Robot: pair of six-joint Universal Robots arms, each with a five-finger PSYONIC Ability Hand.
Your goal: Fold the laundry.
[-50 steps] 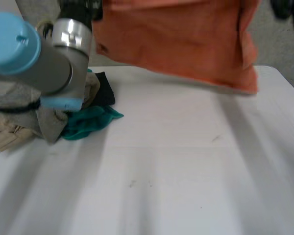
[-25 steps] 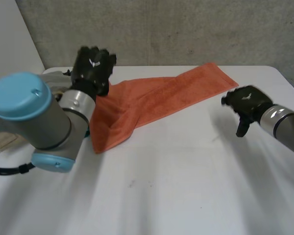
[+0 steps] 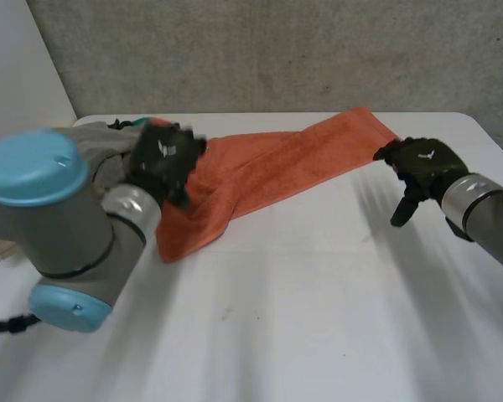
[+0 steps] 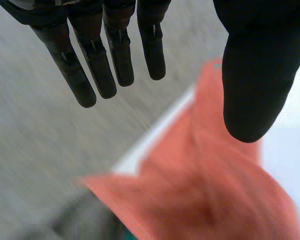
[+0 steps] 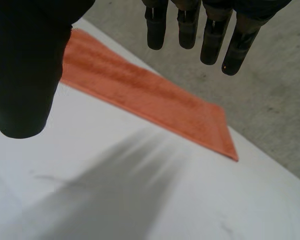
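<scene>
An orange towel [image 3: 277, 172] lies stretched across the back of the white table [image 3: 318, 318], bunched at its left end. My left hand [image 3: 163, 159] hovers over that bunched end, fingers [image 4: 90, 65] straight and apart from the thumb, with the towel [image 4: 210, 190] below them and nothing held. My right hand [image 3: 419, 167] is just off the towel's far right corner, fingers [image 5: 190, 30] spread and empty; the towel [image 5: 140, 95] lies flat beyond its thumb.
A pile of other laundry [image 3: 96, 146], grey with a bit of teal, sits at the back left behind my left arm. A grey wall [image 3: 277, 50] rises behind the table's rear edge.
The towel, held up in the air a second ago, has been laid on the table. Both hands have let go and opened; the left hand has dropped lower over the bunched end.
</scene>
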